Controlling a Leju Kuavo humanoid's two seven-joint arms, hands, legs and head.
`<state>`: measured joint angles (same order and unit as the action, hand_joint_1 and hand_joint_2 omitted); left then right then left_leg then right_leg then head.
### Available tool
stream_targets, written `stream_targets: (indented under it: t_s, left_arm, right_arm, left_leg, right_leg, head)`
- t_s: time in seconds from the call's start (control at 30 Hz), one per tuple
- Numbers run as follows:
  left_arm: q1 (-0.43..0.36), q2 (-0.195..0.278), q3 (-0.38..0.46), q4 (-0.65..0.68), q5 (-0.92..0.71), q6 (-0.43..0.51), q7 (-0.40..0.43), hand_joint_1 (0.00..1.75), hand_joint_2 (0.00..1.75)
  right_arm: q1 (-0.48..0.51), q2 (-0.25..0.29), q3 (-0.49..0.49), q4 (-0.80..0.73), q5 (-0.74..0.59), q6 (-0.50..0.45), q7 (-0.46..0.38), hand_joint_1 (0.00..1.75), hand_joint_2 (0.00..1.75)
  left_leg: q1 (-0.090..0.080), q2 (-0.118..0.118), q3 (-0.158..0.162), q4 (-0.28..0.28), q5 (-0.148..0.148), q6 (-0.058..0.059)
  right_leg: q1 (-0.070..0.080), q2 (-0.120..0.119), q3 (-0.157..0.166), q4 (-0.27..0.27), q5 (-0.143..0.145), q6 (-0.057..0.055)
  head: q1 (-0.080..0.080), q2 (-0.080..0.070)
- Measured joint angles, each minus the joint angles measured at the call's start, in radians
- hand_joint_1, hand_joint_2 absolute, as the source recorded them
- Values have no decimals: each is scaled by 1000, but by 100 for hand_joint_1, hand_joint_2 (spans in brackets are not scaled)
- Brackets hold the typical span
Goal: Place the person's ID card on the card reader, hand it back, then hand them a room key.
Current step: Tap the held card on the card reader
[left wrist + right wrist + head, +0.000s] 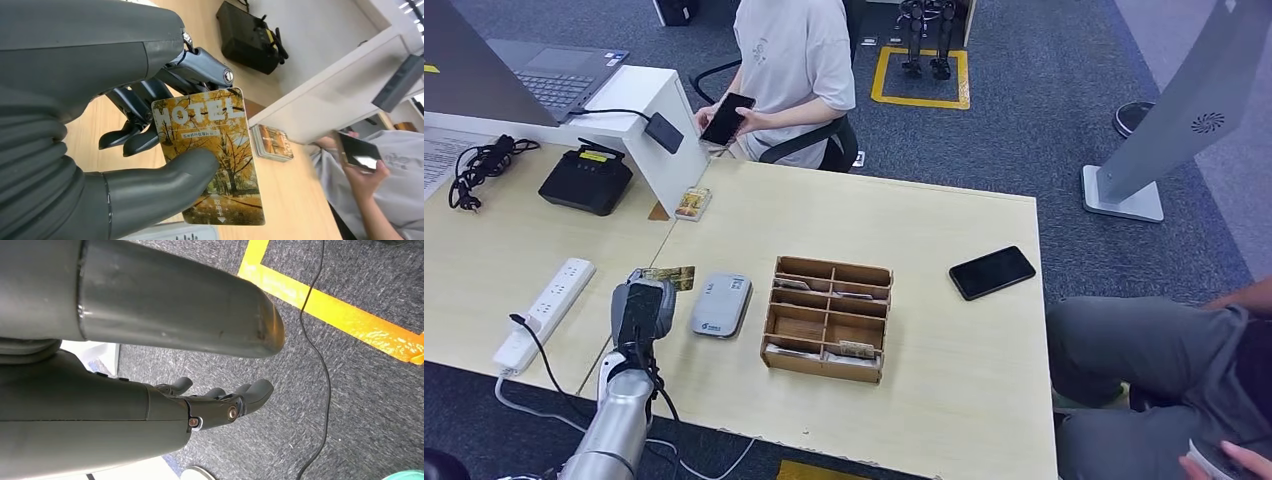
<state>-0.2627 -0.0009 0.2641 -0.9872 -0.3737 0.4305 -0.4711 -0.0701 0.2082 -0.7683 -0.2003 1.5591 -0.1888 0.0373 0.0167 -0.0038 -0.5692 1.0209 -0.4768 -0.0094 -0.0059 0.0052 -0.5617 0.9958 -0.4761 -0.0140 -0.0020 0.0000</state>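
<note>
One card is in play: in the head view the left hand (642, 312) is seen at about 8 o'clock of the table (944, 380), with the room key (674, 276) poking out past its fingers at 1 to 2 o'clock of the hand, just beside the grey card reader (721, 304), which sits at 9 o'clock of the wooden card box (828, 318). The seated person (792, 60) is well off at 12 o'clock, busy with a phone (727, 118), so the handover should probably be aimed there and held until the card is noticed. In the left wrist view the room key, marked HOTEL, is pinched between thumb (165, 182) and fingers; the printed end is best kept free for taking. In the right wrist view the right hand (220, 402) is hung over carpet, fingers loosely curled around nothing.
</note>
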Motion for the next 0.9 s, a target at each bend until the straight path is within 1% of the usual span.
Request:
stream_targets:
  t_s: [0.17,0.3,0.43,0.53,0.63,0.8,0.9]
  left_arm:
    - [-15,7,18,39,-10,-6,-2,175,175]
    - [-12,3,19,53,-49,-56,-24,175,175]
    - [-5,-14,-2,53,-129,-54,-28,175,175]
    - [-2,-26,-31,53,-149,-70,-23,175,175]
    - [6,-37,-54,47,-139,-113,-7,175,175]
    - [25,-44,-74,25,-63,-235,19,175,175]
    - [34,-47,-83,8,-52,-257,23,175,175]
  right_arm:
    - [0,7,4,1,0,1,10,0,0]
    - [0,8,7,2,0,3,17,0,0]
    - [0,8,7,2,-2,4,14,0,0]
    - [-1,8,7,2,-3,4,9,0,0]
    - [0,8,7,2,-2,4,7,0,0]
    - [0,8,8,2,-3,5,12,0,0]
    - [0,8,8,2,-2,5,16,0,0]
  left_leg:
    - [0,0,0,0,0,0]
    - [0,0,0,0,0,0]
    - [0,0,0,0,0,0]
    - [0,0,0,0,0,0]
    - [0,0,0,0,0,0]
    - [0,0,0,0,0,0]
    - [0,0,0,0,0,0]
  right_leg:
    - [0,0,0,0,0,0]
    - [0,0,0,0,0,0]
    - [0,0,0,0,0,0]
    - [0,0,0,0,0,0]
    - [0,0,0,0,0,0]
    - [0,0,0,0,0,0]
    - [0,0,0,0,0,0]
  head:
    - [0,0]
    - [0,0]
    - [0,0]
    - [0,0]
    - [0,0]
    - [0,0]
    - [0,0]
